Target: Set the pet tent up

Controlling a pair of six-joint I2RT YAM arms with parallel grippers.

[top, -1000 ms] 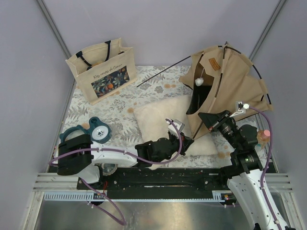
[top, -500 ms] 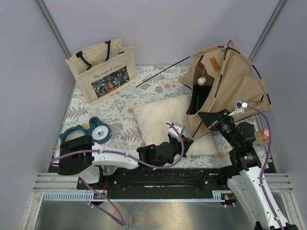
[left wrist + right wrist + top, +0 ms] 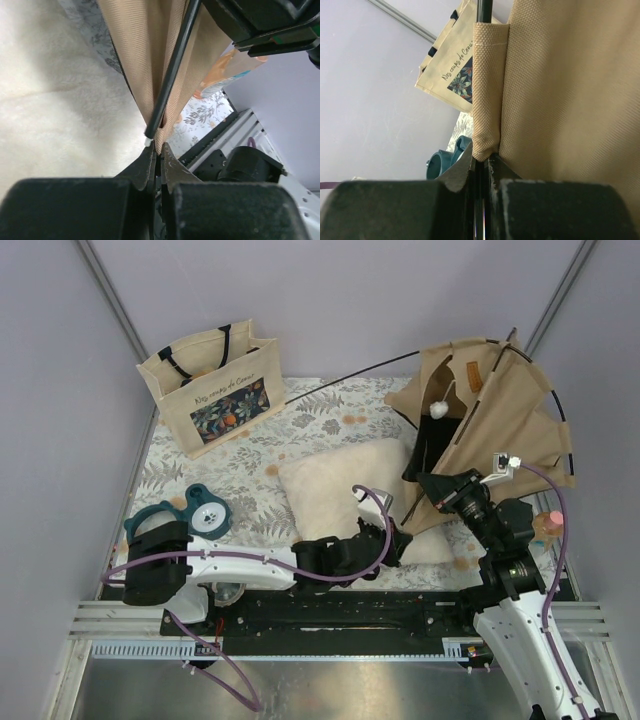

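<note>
The tan pet tent stands tilted at the back right, with its white pompom and brown label showing. A long black pole sticks out from it toward the back left. My left gripper is shut on the tent's lower fabric corner, beside a black pole with a white tip. My right gripper is shut on a pole just below a fabric sleeve of the tent; the tent wall fills the right half of the right wrist view.
A fluffy cream pillow lies mid-table, partly under the tent's edge, and shows in the left wrist view. A beige floral tote bag stands back left. A teal holder lies near left. A pink bottle stands at the right edge.
The tent has shifted right and opened wider. Its long loose pole has swung toward the back wall. My left gripper moved slightly right, both still gripping.
</note>
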